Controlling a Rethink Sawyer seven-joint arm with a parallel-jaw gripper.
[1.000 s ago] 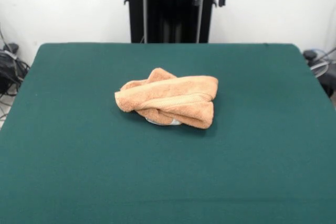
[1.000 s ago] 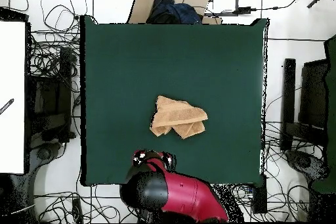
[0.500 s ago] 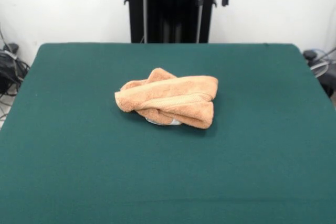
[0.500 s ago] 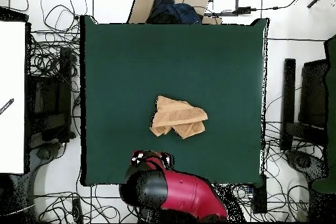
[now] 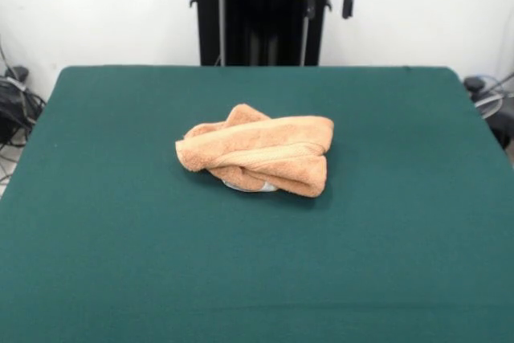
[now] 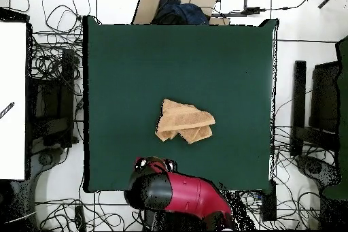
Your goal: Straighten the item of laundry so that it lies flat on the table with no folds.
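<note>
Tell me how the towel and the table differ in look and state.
The towel is orange-tan and looped; the table is dark green and smooth. The towel is small, covering only a patch near the middle of the far larger table. The towel is bunched in overlapping folds; the table top lies flat. Both have cloth surfaces.

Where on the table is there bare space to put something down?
The towel lies bunched near the middle of the table. Bare green cloth surrounds it on every side, out to all four table edges. The widest patch in the front view lies between the towel and the near edge. The gripper hangs high over the far edge.
</note>
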